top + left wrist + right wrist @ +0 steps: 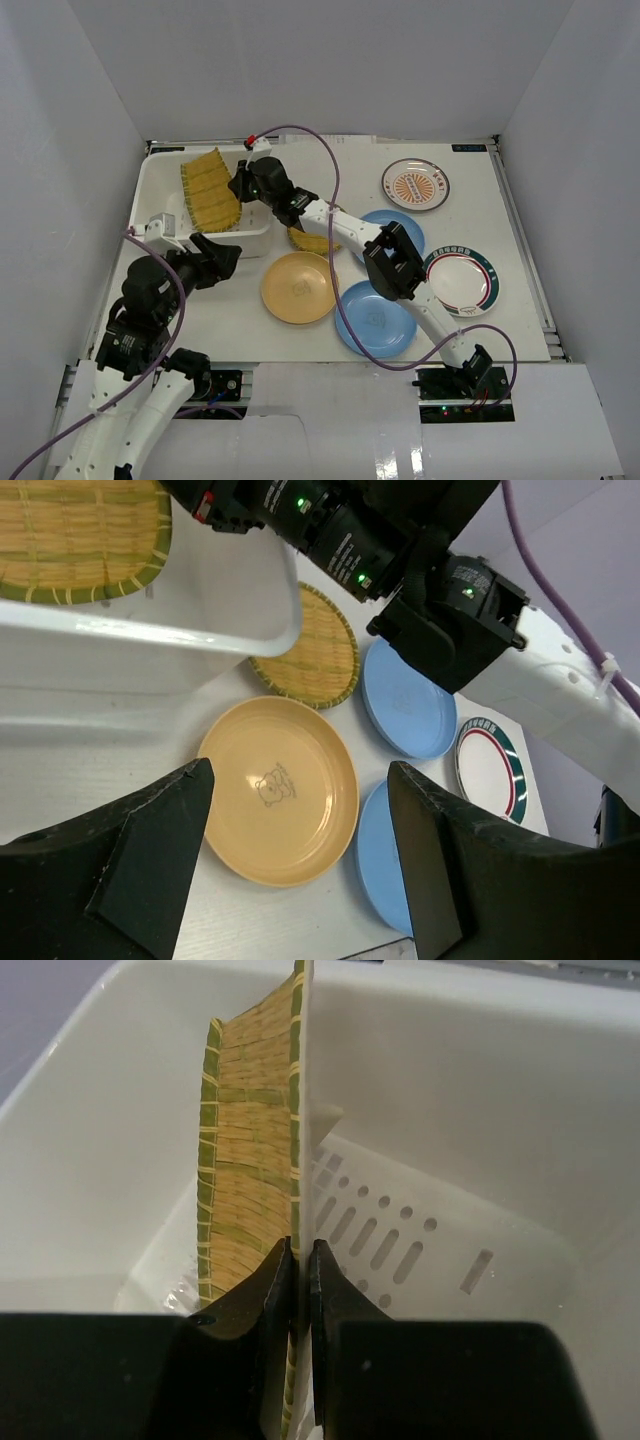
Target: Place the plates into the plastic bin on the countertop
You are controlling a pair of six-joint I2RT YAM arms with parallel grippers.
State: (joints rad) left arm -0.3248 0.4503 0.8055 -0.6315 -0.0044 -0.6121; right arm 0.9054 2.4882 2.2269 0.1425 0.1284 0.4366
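Six plates [375, 320] on table [520, 210]; plastic bin [150, 200] holds a seventh, woven plate [245, 1160], upright, rim pinched by right gripper [300, 1250]; left gripper [300, 775] spread by bin's front edge. Risk: released on edge, woven plate may lean and block later plates.

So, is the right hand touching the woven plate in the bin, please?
Touching. The right wrist view shows the right hand closed on the rim of the woven plate, no gap either side.
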